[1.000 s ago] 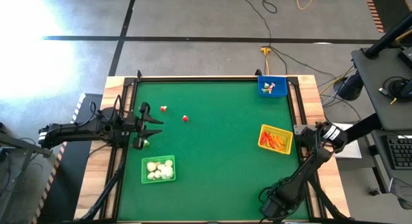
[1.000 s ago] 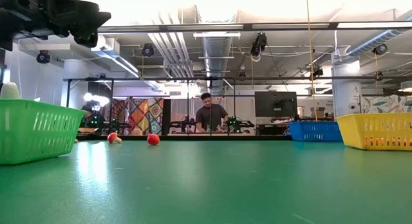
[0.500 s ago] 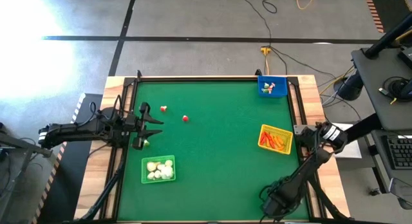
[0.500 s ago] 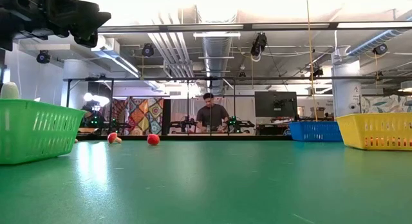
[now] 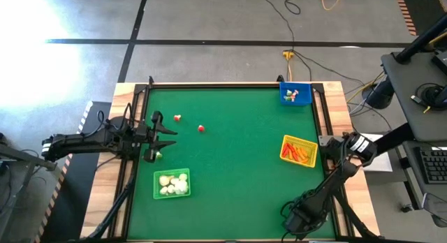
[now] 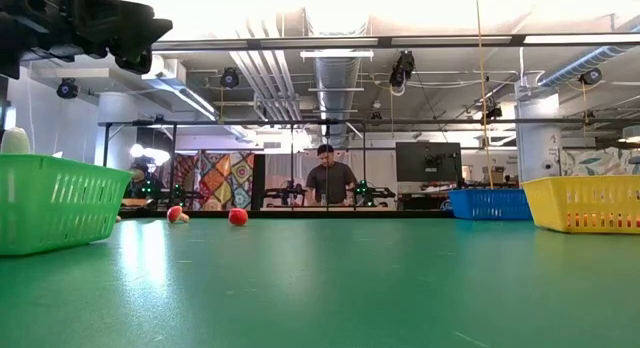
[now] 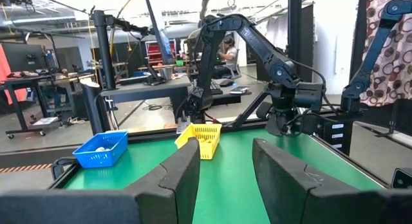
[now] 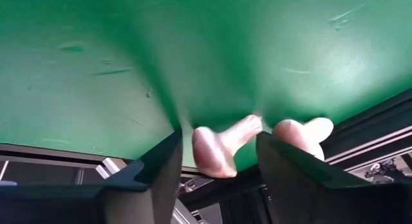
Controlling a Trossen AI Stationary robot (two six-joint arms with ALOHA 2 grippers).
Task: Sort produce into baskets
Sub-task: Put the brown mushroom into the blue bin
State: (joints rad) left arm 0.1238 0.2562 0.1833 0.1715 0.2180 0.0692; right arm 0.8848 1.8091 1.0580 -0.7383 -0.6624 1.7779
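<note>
Mostly whitish bulbs (image 5: 172, 185) fill the latticed green basket (image 5: 156, 178).

A green-topped table (image 5: 237, 166) with wooden side edges fills the frame's lower middle. On it sit a green basket (image 5: 171, 184) lower left, a yellow basket (image 5: 299, 151) at right, a blue basket (image 5: 295, 93) upper right, and two red pieces (image 5: 189, 123) upper left.
</note>
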